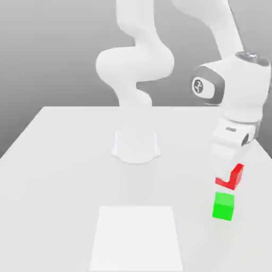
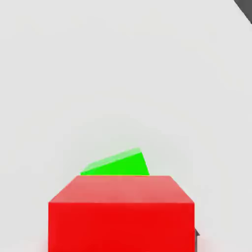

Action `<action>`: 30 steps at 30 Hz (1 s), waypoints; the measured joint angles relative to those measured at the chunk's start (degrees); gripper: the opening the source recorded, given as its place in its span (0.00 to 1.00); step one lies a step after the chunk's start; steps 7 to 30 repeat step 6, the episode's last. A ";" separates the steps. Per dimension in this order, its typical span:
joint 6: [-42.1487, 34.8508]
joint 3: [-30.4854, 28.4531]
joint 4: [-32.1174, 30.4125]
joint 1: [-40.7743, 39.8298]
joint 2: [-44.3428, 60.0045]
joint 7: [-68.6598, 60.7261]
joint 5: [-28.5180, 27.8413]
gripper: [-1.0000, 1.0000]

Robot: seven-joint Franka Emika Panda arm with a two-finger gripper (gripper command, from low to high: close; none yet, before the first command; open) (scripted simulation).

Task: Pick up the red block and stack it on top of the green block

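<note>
In the exterior view the red block (image 1: 237,174) hangs at the table's right side, with my gripper (image 1: 229,177) shut on it; a white finger (image 1: 223,167) covers part of its face. Right beneath it the green block (image 1: 223,206) sits on the table, and I cannot tell whether the two touch or a thin gap remains. In the hand view the red block (image 2: 121,214) is large and close, and behind it a wedge of the green block (image 2: 117,165) shows, the rest being hidden by the red one.
The arm's white base (image 1: 136,146) stands at the middle of the table (image 1: 64,175). A paler white square patch (image 1: 137,239) lies flat near the front edge. The blocks are close to the table's edge at the exterior view's right.
</note>
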 joint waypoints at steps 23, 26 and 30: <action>4.91 -2.18 0.19 1.19 5.43 3.50 -4.99 1.00; 4.91 -2.18 0.19 1.19 5.43 3.50 -4.99 1.00; 4.91 -2.18 0.19 1.19 5.43 3.50 -4.99 1.00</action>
